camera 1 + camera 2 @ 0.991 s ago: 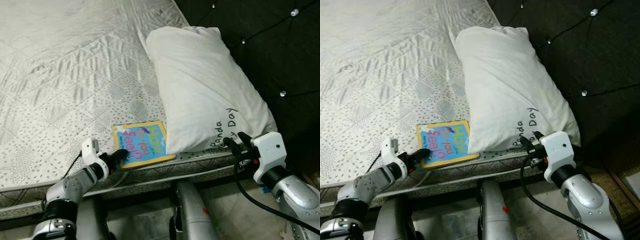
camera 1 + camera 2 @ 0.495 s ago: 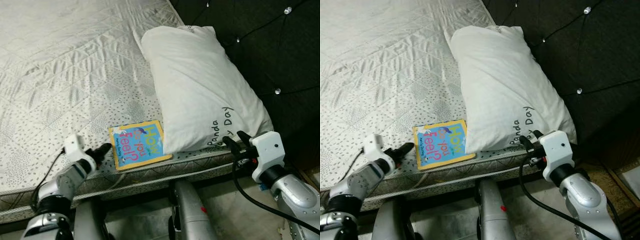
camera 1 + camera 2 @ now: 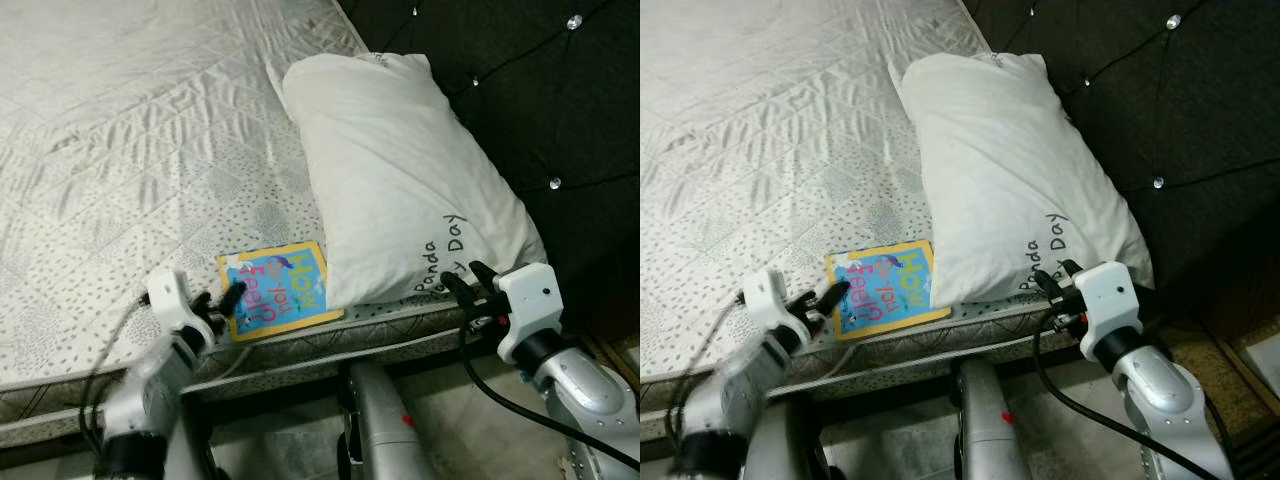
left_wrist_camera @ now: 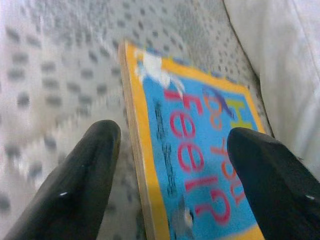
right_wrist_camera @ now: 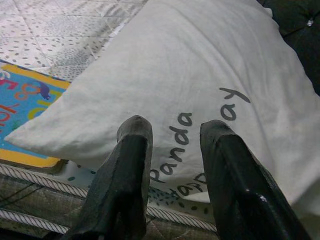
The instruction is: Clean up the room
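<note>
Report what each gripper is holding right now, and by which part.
Nothing is held. The left gripper is open, its fingers straddling the near edge of the book without closing. The right gripper is open, just short of the pillow.

Bedroom, mattress (image 3: 130, 150), pillow (image 3: 400, 180), padded headboard (image 3: 540, 90)

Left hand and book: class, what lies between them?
Nothing. In the left wrist view the left hand is open, its fingers either side of the book edge.
</note>
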`<state>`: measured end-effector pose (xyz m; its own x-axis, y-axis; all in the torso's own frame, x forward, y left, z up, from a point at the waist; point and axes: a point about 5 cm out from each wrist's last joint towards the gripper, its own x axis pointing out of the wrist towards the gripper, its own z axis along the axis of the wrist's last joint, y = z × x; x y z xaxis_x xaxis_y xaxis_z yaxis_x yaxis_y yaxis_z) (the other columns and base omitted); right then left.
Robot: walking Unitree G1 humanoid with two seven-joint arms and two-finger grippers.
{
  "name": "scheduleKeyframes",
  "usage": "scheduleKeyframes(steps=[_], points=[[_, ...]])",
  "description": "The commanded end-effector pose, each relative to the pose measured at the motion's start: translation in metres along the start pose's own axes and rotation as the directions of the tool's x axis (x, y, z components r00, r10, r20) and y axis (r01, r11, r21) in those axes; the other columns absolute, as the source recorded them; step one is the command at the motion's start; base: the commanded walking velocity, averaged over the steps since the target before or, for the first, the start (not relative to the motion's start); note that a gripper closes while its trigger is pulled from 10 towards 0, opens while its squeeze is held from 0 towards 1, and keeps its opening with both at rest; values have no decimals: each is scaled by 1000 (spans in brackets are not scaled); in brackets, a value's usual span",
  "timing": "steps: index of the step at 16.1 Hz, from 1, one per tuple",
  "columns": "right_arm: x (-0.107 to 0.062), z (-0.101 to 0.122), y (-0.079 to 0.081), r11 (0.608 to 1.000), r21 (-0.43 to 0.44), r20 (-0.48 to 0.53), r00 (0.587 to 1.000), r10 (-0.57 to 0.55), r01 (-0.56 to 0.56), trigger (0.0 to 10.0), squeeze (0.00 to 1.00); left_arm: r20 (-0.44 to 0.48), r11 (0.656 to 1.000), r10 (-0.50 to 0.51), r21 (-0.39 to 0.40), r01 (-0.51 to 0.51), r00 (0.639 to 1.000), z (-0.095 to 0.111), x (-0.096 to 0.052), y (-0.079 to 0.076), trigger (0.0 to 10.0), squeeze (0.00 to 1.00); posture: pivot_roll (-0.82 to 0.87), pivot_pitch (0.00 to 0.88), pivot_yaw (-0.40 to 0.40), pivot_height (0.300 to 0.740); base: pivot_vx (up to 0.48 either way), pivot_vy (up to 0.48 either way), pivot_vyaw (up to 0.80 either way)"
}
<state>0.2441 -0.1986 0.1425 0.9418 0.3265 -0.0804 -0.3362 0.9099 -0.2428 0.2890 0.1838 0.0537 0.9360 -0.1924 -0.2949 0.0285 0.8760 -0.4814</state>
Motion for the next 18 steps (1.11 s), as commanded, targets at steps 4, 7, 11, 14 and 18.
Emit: scheduleKeyframes(steps=[4,7,11,14,18], points=[[5,-2,5,1000,16,7,1000,11,-11,10000,0,-21,991,-95,94,96,995,-12,-10,-38,10000,1000,-265,134,-50,560,0,0,0],[6,-2,6,1000,16,10,1000,12,-12,10000,0,-32,982,-128,135,131,991,-11,-10,-49,10000,1000,-265,133,-45,560,0,0,0],[8,-3,8,1000,19,17,1000,10,-10,10000,0,-191,970,-131,177,165,973,-32,-2,-54,10000,1000,-269,130,-37,560,0,0,0],[9,-2,8,1000,14,25,1000,7,-8,10000,0,-273,951,-193,184,248,942,-42,0,-67,10000,1000,-276,127,-33,560,0,0,0],[9,-3,9,1000,12,26,1000,7,-8,10000,0,-277,932,-194,248,265,941,-39,-8,-73,10000,537,-270,129,-29,560,0,0,0]])
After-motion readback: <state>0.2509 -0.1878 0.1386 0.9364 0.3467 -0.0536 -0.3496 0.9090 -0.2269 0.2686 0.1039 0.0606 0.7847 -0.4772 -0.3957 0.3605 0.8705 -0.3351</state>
